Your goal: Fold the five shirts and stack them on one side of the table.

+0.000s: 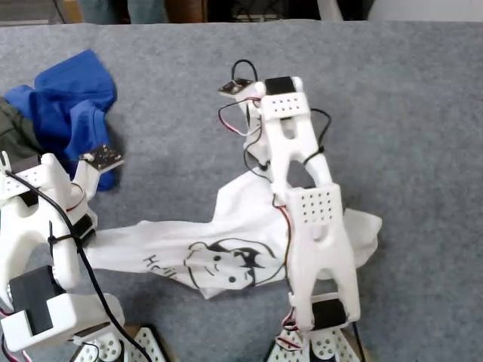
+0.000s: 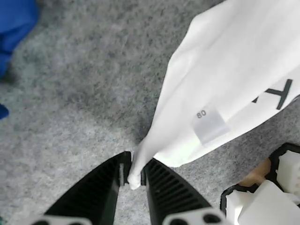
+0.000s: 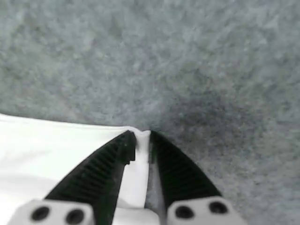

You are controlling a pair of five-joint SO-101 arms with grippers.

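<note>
At a drawn-out corner of the white shirt [image 1: 234,219], the left pincer [image 2: 135,174] is clamped tight on the cloth. The right pincer [image 3: 143,140] is likewise nipped closed on another edge. The shirt lies rumpled and unfolded at lower middle of the grey tabletop [image 1: 415,113]. A blue shirt [image 1: 68,98] sits heaped at upper left beside a dark garment [image 1: 11,128]. No folded stack shows, so the task looks barely begun.

High view overhead, whole table [image 1: 407,90]; wrist views close, downward; all share white shirt [image 1: 230,222].
</note>
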